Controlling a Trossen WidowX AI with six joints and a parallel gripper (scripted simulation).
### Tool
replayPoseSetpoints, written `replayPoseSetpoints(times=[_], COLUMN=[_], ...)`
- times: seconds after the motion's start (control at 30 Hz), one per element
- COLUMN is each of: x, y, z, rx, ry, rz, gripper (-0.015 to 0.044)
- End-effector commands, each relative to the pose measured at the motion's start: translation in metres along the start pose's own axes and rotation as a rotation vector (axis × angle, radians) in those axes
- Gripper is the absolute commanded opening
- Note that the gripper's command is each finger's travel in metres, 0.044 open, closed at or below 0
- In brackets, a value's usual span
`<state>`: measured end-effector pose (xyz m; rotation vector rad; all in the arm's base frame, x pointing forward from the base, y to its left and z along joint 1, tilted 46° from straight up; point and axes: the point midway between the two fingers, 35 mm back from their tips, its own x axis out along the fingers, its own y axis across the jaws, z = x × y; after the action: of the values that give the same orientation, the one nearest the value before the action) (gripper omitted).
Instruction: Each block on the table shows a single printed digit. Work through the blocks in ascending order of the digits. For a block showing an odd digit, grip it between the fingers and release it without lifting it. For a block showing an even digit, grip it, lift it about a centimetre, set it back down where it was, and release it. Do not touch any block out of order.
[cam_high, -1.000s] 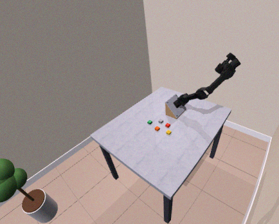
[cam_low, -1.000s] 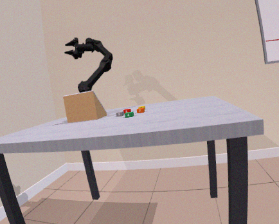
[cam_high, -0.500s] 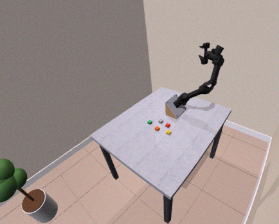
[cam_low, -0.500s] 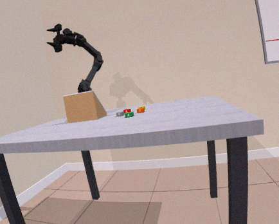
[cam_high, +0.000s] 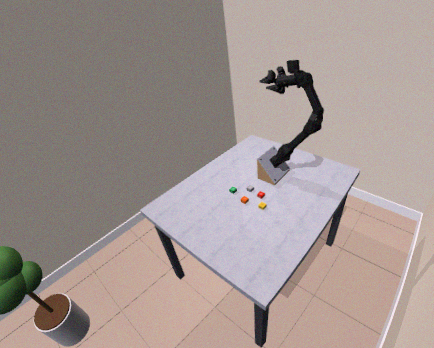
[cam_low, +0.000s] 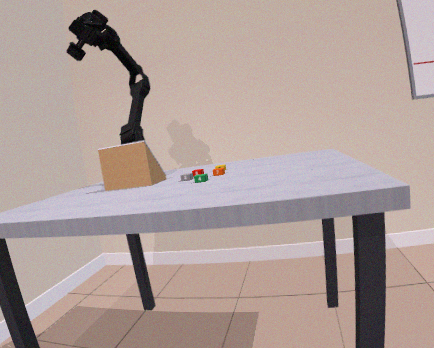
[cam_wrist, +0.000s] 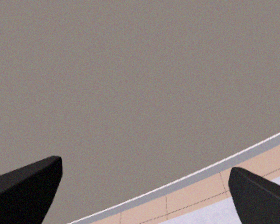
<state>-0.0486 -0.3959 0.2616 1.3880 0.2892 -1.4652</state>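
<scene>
While raised high above the bench (cam_high: 280, 260), touched nothing. Nearest the front edge: yellow block (cam_high: 262, 205) and orange block (cam_high: 244, 199); behind those, green block (cam_high: 233, 189), grey block (cam_high: 250, 188), red block (cam_high: 261, 194), all resting flat. Farther back, well apart from them, gripper (cam_high: 270, 81), fingers spread wide, holding nothing.

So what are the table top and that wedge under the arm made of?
The table top looks like pale grey stone or marble laminate: faint cloudy veining, matt sheen. The wedge-shaped base looks like plain wood or cardboard: flat tan faces, no gloss, with a grey plate on top. Neither can be told for sure.
</scene>
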Motion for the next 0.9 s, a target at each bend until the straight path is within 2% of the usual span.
replayPoseSetpoints(times=[0.0, 0.23, 0.43, 0.67, 0.87], x=[0.050, 0.115, 0.153, 0.176, 0.178], y=[0.031, 0.074, 0.094, 0.091, 0.064], z=[-0.044, -0.135, -0.228, -0.344, -0.442], rx=[-0.221, -0.601, -0.917, -1.267, -1.542], ry=[0.186, 0.475, 0.719, 1.012, 1.280], rz=[0.030, 0.105, 0.188, 0.307, 0.425], gripper=[0.0400, 0.0400, 0.0400, 0.0400, 0.0400])
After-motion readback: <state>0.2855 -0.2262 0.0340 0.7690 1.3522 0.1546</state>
